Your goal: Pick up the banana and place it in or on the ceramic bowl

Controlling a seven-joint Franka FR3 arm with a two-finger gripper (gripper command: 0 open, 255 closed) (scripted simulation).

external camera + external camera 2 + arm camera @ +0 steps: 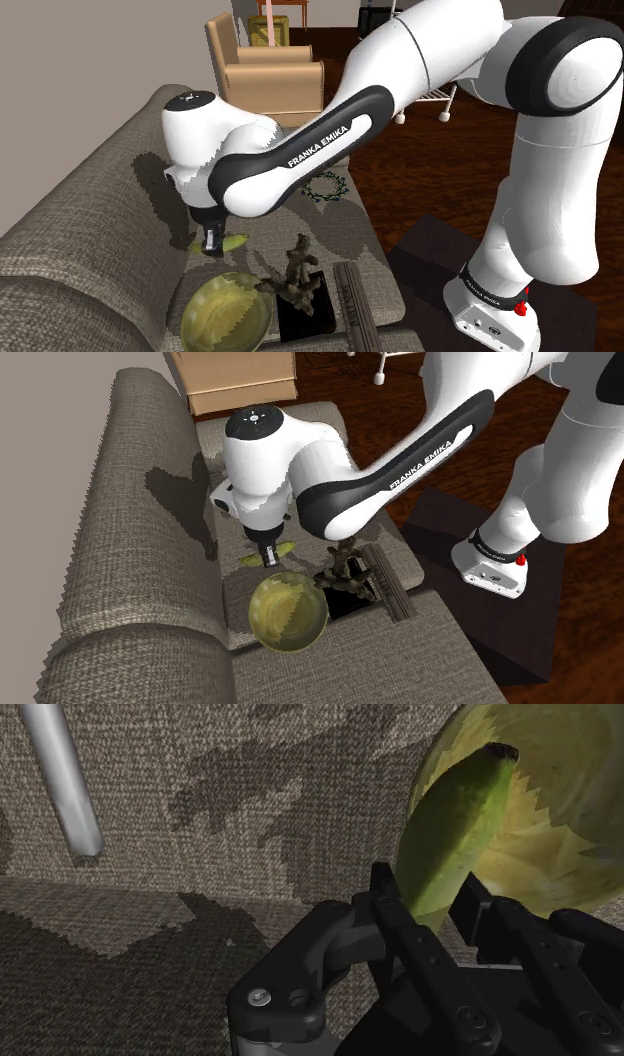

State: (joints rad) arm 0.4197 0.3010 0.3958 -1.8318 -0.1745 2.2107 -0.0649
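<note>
Between the black fingers of the gripper (428,894): one banana (460,814), green going yellow, with both fingers around its middle. Its far tip points past the gripper toward the bowl (570,824).

One bowl, yellow-green, on the sofa (90,220) seat just beside the gripper (211,240), nearer the shoulder camera. Its inside shows a mottled glaze; the banana (232,241) is outside it, close to the rim. Whether the fruit touches the cushion, cannot tell.

Beside the bowl (228,312), further from the gripper: one dark figurine (295,272) on a black base, then one ribbed bar (352,295). Beyond the gripper, one small wreath-like ring (326,185). Count: one of each.
</note>
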